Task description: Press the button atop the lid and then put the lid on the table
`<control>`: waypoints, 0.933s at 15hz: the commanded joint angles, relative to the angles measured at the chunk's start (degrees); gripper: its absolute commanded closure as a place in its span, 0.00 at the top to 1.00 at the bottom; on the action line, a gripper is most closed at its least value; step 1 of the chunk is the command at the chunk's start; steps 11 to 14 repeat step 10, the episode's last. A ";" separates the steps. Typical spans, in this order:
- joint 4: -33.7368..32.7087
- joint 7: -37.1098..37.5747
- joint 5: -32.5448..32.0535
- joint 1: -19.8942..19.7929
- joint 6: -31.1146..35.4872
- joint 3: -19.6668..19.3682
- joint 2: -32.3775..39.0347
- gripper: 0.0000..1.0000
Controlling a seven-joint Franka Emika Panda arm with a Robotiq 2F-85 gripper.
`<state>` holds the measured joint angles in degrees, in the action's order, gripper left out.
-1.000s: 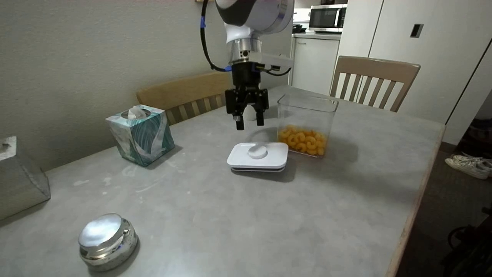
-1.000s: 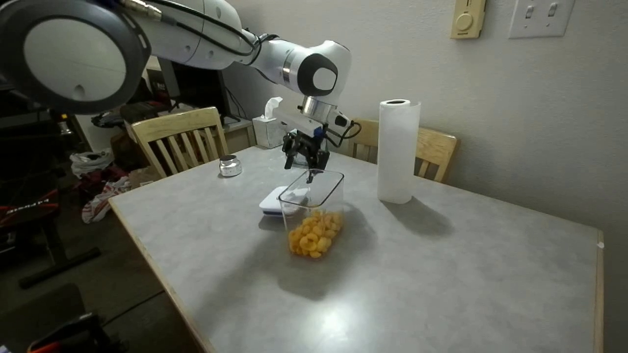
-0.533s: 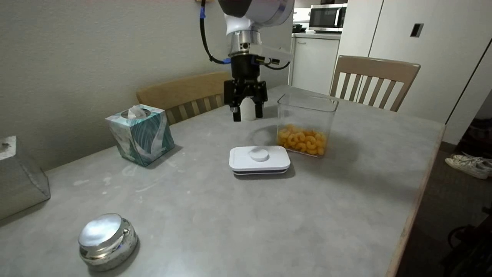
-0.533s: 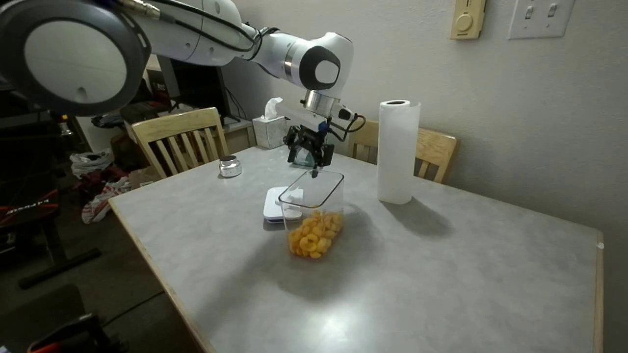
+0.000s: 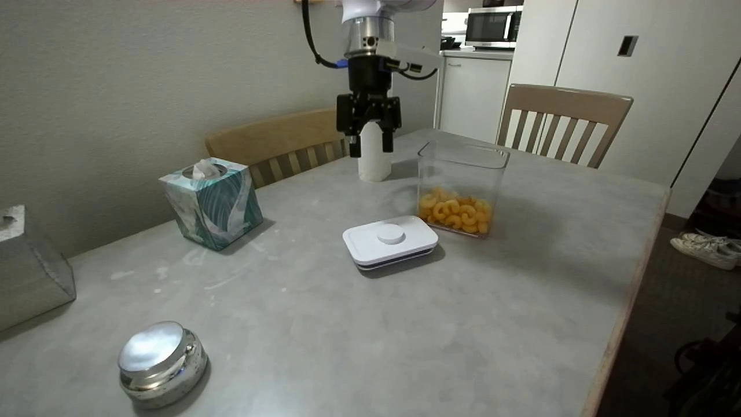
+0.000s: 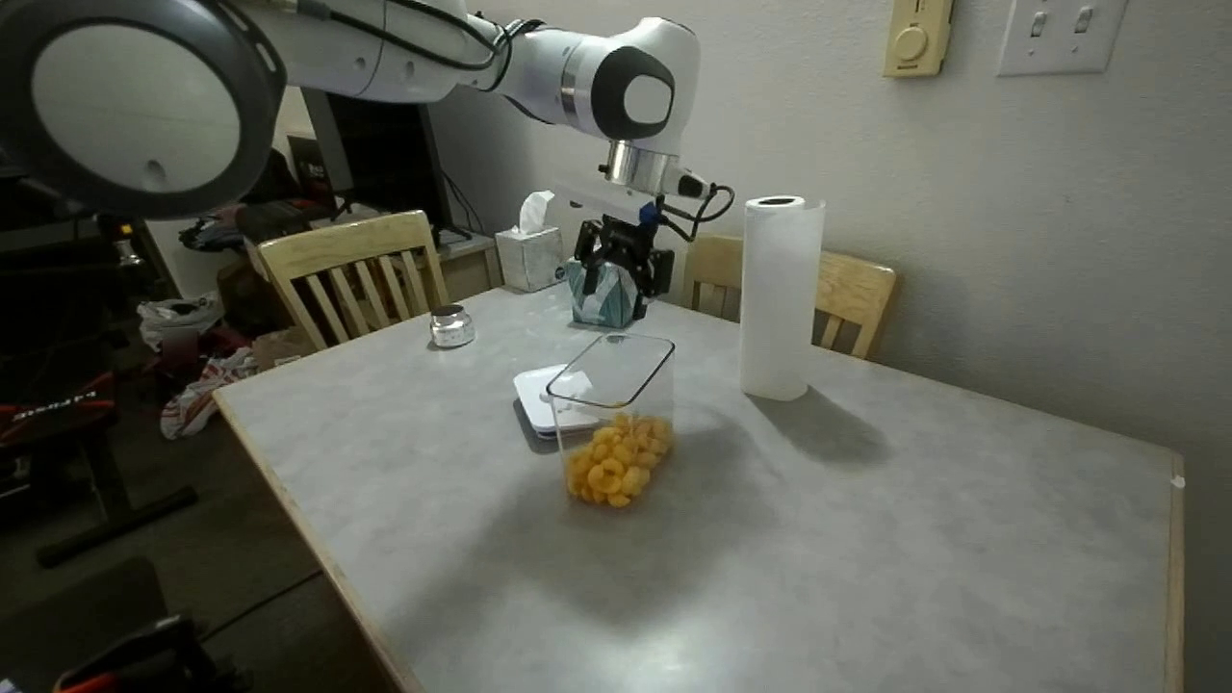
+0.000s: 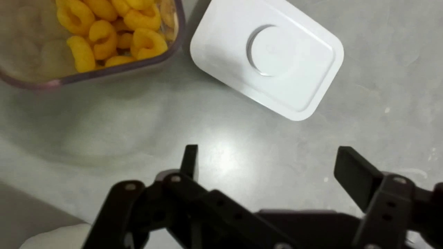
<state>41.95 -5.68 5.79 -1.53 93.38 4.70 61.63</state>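
In your wrist view, a clear container (image 7: pixel 114 70) at ten o'clock holds yellow curls (image 7: pixel 98 31), seemingly food; the lid (image 7: pixel 270 86) lies at one. Your gripper (image 7: pixel 268 155) stands spread wide.

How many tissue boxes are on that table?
2. In an exterior view, the teal box stands near the wall; the grey box, left of it, is cut off by the picture's edge.

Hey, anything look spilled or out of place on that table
Pale specks and smears mark the grey table near the teal tissue box, perhaps dried residue. Nothing else stands out; the snacks sit inside their container.
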 commanded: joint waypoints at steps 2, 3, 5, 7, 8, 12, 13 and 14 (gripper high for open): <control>-1.16 -0.88 -2.29 0.18 -0.87 -0.82 -1.88 1.00; -1.38 -0.73 -2.72 0.21 -0.90 -0.85 -2.17 1.00; -1.47 -0.94 -3.40 0.17 -0.81 -0.72 -2.78 1.00; -1.97 -1.44 -3.90 0.08 -0.93 -0.54 -2.87 1.00; -2.34 -0.06 -3.22 0.08 0.00 -0.12 -1.87 1.00; -2.36 -0.17 -3.35 0.08 -0.01 -0.12 -2.14 1.00; -2.36 -0.17 -3.35 0.08 -0.01 -0.12 -2.14 1.00; -2.36 -0.17 -3.35 0.08 -0.01 -0.12 -2.14 1.00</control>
